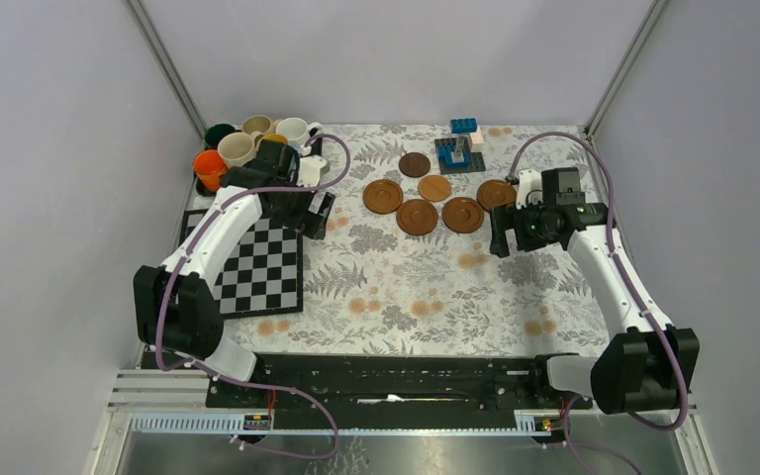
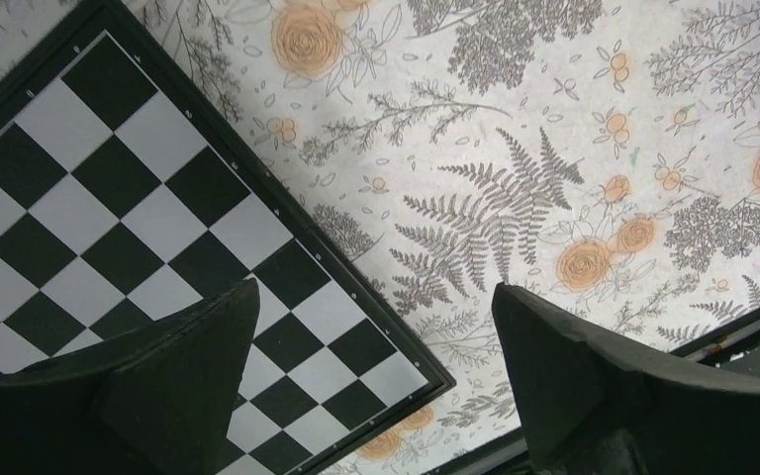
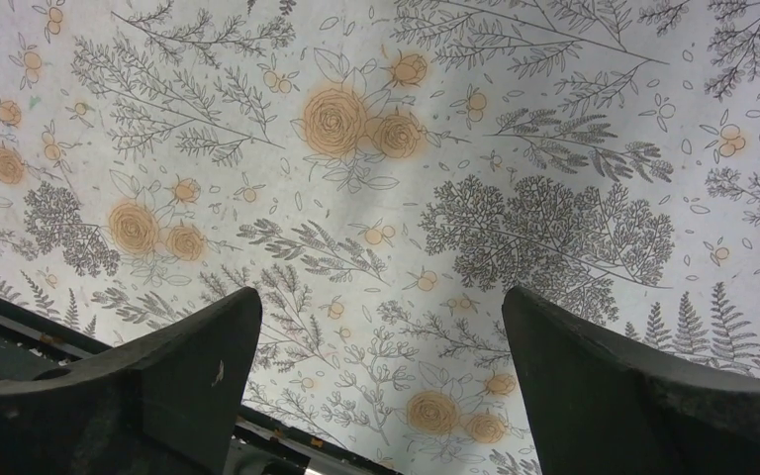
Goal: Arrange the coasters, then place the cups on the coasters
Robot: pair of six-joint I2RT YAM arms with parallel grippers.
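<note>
**Top external view: coasters loose mid-table, cups bunched in the far left corner**

Top external view: six brown coasters (image 1: pixel 418 217) lie in a loose cluster on the flowered table (image 1: pixel 406 297), toward the far side and between the two arms. None carries a cup. The cups (image 1: pixel 237 148) stand packed together at the far left corner, orange, dark green, beige and white among them; what is inside them is too small to tell. A chessboard (image 1: pixel 262 267) lies at the near left, partly under the left arm (image 1: pixel 220 230). At the far middle a dark square tray (image 1: pixel 458 155) holds small blue and grey blocks, with another blue block (image 1: pixel 465 126) just behind it. The left jaws hang between the cups and the coasters; the right jaws hang just beside the rightmost coaster.

Left wrist view: the left jaws stand wide apart with nothing between them, over a corner of the chessboard and the flowered cloth. No coaster or cup shows here.

Right wrist view: the right jaws are likewise spread and grasp nothing, above bare flowered cloth. The coasters seen from above lie outside this picture.
</note>
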